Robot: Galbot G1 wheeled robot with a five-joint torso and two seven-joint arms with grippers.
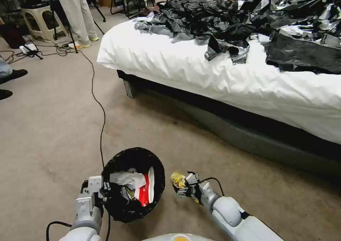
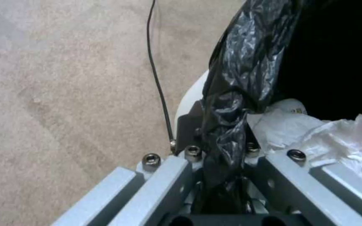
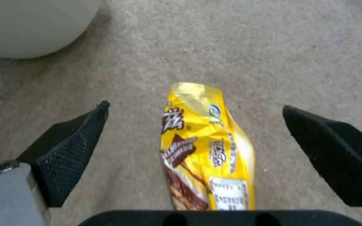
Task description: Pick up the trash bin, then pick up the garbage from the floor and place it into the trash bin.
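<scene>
— Gripping the trash bin (image 1: pixel 133 184) rim, left gripper (image 2: pixel 223 157) clamps its black bag.
— And the right gripper (image 3: pixel 193 138)?
— Just beside the bin, fingers spread wide around a yellow wrapper (image 3: pixel 206 153).

Yellow snack wrapper (image 3: pixel 208 150): lower end cut off at frame bottom. Trash bin (image 2: pixel 191 94): white wall mostly hidden beneath black liner (image 2: pixel 239 78).

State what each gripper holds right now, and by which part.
The left gripper clamps the trash bin by its bag-covered rim. The right gripper stands open around the yellow snack wrapper; no grip on it is visible.
</scene>
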